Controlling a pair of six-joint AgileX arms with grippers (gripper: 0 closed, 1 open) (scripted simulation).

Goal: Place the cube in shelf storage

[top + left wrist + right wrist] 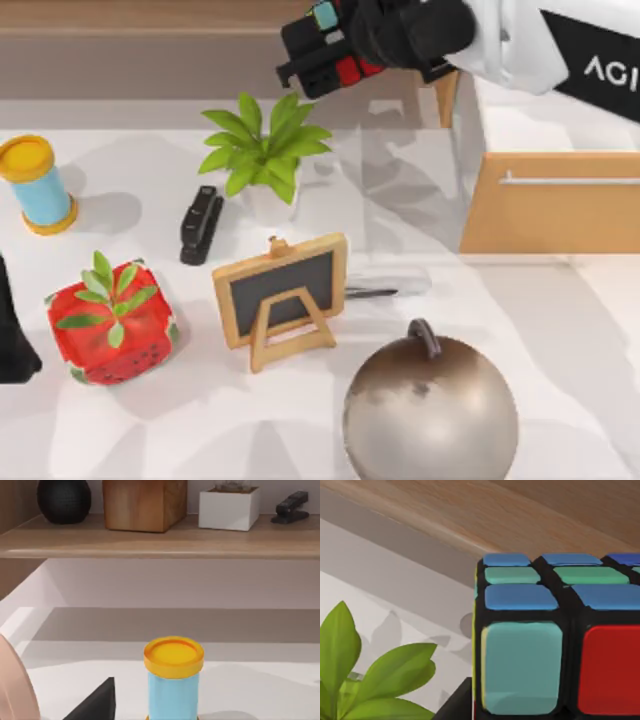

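The cube [347, 70], a small Rubik's cube with a black grid, hangs at the top of the top view with my right gripper [330, 45] shut on it, over the front edge of the shelf storage [150, 45]. The right wrist view has the cube [545, 645] close up, showing cyan, blue, green and red stickers, with the light-wood shelf board [520, 515] just behind it. From the left wrist, the shelf storage [150, 542] spans the back, a grey recess beneath its board. My left arm [12, 335] is parked at the table's left edge.
A potted plant [262, 150] stands just below the held cube. A black stapler [200, 222], a small chalkboard easel [282, 295], a bronze sphere [430, 410], a strawberry-patterned cube [110, 325] and a blue cylinder with a yellow lid [38, 185] crowd the table. A wooden drawer cabinet [555, 205] stands at right.
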